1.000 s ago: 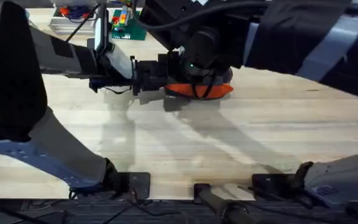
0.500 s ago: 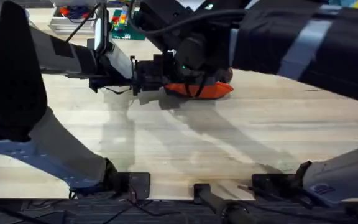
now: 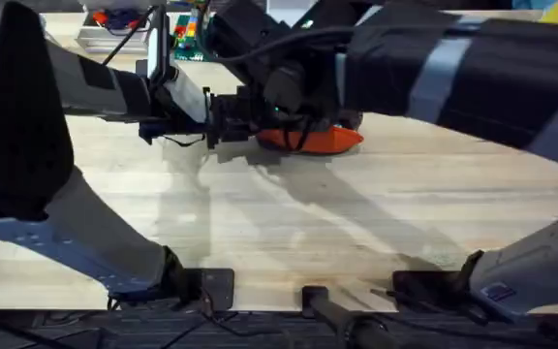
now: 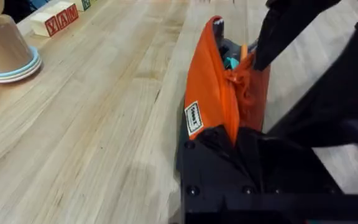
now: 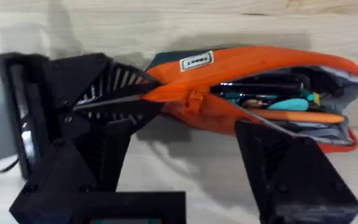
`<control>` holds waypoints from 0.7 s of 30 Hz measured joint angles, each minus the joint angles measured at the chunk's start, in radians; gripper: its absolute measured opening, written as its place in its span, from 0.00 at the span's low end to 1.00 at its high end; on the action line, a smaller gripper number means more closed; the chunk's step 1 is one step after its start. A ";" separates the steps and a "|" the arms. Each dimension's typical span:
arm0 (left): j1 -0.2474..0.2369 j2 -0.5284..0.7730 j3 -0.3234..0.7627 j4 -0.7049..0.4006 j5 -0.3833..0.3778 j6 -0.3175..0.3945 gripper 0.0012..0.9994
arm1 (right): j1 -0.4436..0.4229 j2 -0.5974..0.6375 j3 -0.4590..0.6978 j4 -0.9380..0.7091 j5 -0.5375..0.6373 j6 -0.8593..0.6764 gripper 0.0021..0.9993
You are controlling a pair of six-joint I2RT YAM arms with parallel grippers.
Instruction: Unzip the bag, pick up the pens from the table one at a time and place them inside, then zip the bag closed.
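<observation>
The orange bag point(image 3: 320, 141) lies on the table point(image 3: 376, 213) at centre back, its zipper open. My left gripper point(image 3: 243, 116) is shut on the bag's left end point(image 4: 227, 127), pinching the fabric. Inside the open bag point(image 5: 260, 68) lie an orange pen point(image 5: 298, 116), a thin grey pen point(image 5: 272, 128) and teal-coloured items. My right gripper point(image 5: 191, 158) hovers just over the bag, open, its fingers point(image 5: 281, 168) standing either side of the bag's near edge. From above, the right gripper point(image 3: 296, 109) is a dark mass covering the bag's left half.
A green baseplate with bricks point(image 3: 198, 41) and a grey tray point(image 3: 112, 33) stand at the back left. Lettered wooden blocks point(image 4: 57, 17) and a wooden piece on blue plates point(image 4: 4, 48) sit off to one side of the bag. The table's front half is bare wood.
The right arm has swung left and come closer under the camera. The left gripper and the bag have stayed put.
</observation>
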 joint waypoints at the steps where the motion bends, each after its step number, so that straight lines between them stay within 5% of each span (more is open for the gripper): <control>1: 0.000 0.000 0.000 0.000 -0.002 0.001 0.04 | 0.000 0.007 0.000 0.002 0.005 0.002 1.00; 4: 0.000 0.000 0.000 0.000 -0.003 0.000 0.04 | -0.006 0.017 0.000 0.006 0.011 0.006 0.98; 16: 0.000 0.000 0.000 0.000 -0.003 0.000 0.04 | -0.052 0.022 0.000 -0.002 0.011 0.011 0.56; 21: 0.000 0.000 0.000 0.000 -0.003 0.000 0.04 | -0.063 0.021 0.000 0.000 0.010 0.011 0.49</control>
